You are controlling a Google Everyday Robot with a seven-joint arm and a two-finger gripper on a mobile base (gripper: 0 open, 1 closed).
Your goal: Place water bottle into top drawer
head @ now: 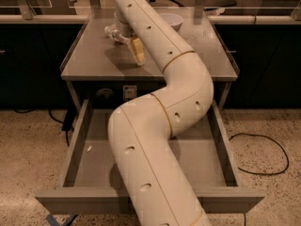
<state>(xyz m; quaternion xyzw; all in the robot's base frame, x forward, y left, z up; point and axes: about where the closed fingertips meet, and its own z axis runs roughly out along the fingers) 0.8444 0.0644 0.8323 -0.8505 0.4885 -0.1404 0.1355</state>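
Just above grey tabletop (202, 55), pincer (131, 44) open beside water bottle (114, 32), white bowl (172, 20) behind, top drawer (80, 201) open below, speckled floor (28, 147).

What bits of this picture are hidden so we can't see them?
In the camera view:
Pincer, above the table beside the bottle: mostly behind the arm.
Bowl: left side behind the arm.
Drawer: middle under the arm.
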